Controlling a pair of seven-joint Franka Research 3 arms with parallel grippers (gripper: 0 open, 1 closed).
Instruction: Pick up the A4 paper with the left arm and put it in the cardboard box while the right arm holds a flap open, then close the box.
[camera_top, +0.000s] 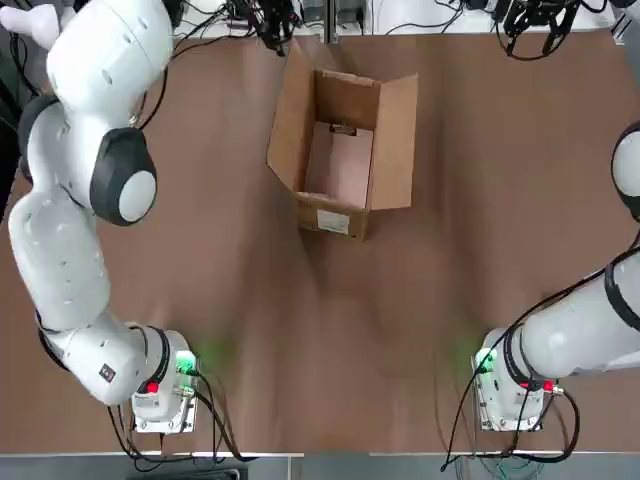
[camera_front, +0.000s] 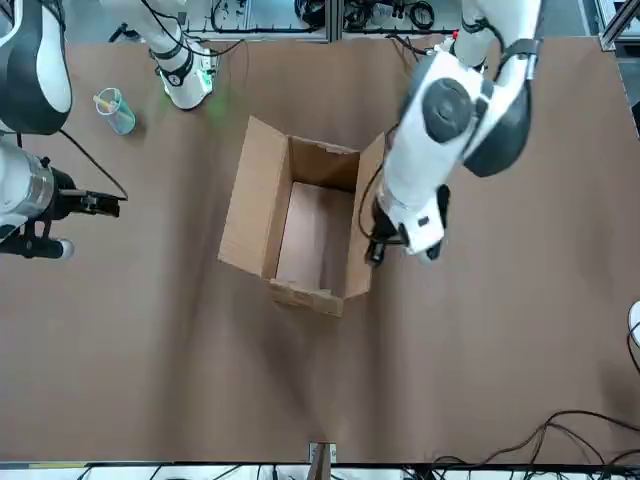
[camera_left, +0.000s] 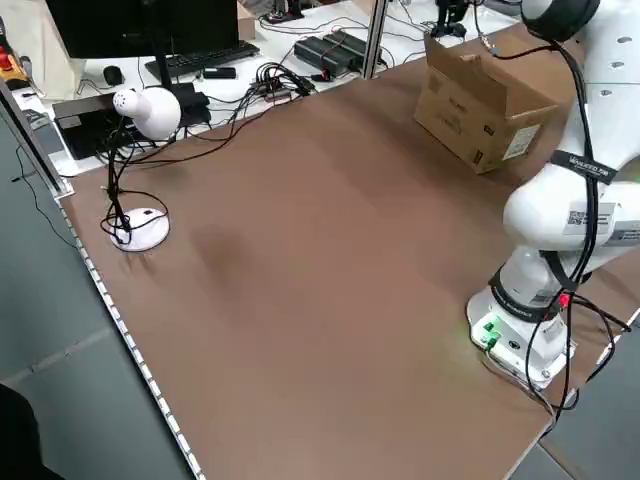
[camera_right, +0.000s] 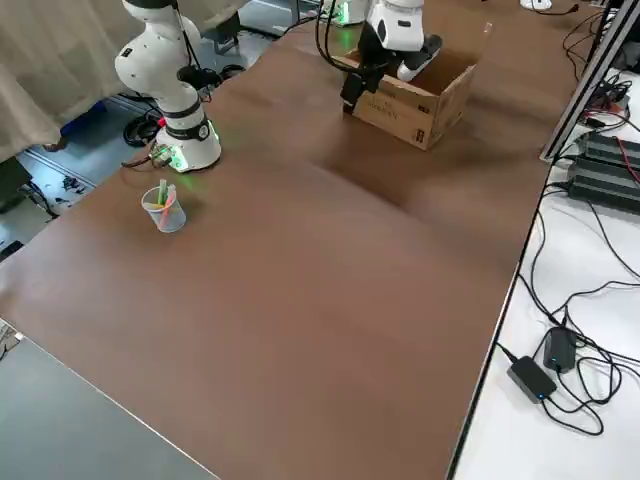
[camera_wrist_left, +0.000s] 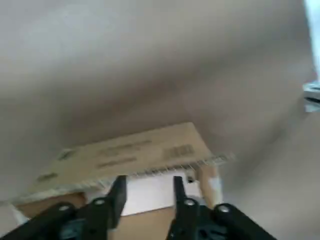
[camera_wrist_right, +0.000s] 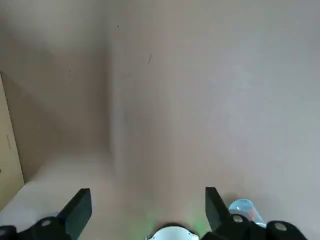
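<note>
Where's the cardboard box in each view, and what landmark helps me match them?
Top: upper middle, box.
Front: centre, left of the left arm's gripper.
Left side: upper right.
Right side: top, right of centre.
Left wrist: bottom, beyond the fingers.
Right wrist: partly, left edge.
Landmark: white end label, in top and left side views.

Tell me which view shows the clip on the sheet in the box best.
The top view: it looks straight down on the metal clip. The left wrist view shows part of it; the others don't show it clearly.
</note>
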